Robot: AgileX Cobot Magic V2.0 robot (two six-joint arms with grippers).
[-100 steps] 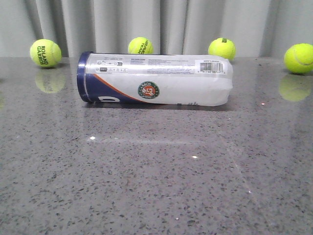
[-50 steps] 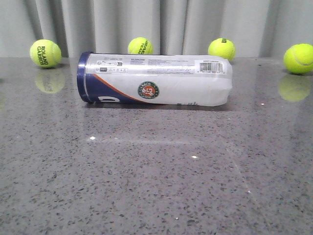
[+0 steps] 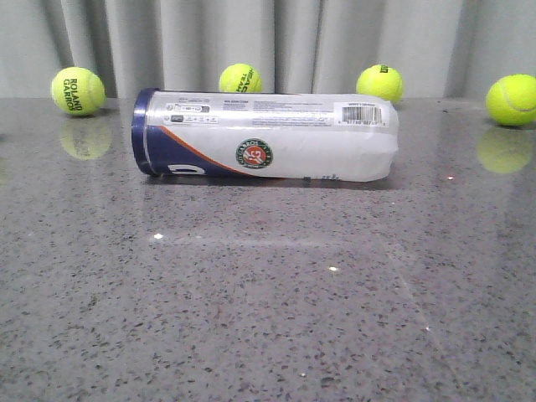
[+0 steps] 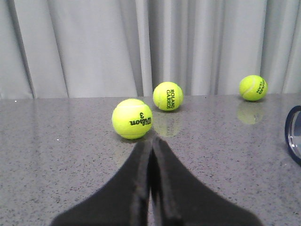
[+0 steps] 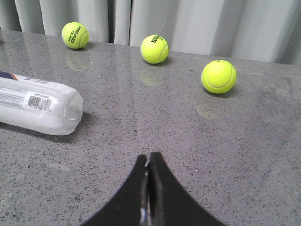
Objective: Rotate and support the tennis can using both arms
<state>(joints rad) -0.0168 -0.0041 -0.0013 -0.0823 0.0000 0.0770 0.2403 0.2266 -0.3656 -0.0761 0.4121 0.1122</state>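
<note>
Grey speckled countertop [image 3: 251, 318] before pale curtains [image 3: 209, 42], tennis can [image 3: 264, 136] lying on its side mid-table, navy end cut off in left wrist view, four tennis balls [image 3: 78, 90] behind, left gripper [image 4: 151, 141] and right gripper [image 5: 148, 159] clenched, empty, apart from can.

Tennis can [image 3: 264, 136]: one, on its side on the grey table [image 3: 251, 318].

Tennis balls: four in the front view, all behind the can by the curtain [image 3: 209, 38]; Roland Garros ball [image 3: 77, 90], Head ball [image 3: 240, 79], Wilson ball [image 3: 379, 83], unlettered ball [image 3: 512, 100].

A fifth, Wilson 3 ball [image 4: 132, 118], shows only in the left wrist view.

Grippers: two, left gripper [image 4: 151, 143], right gripper [image 5: 148, 159].
</note>
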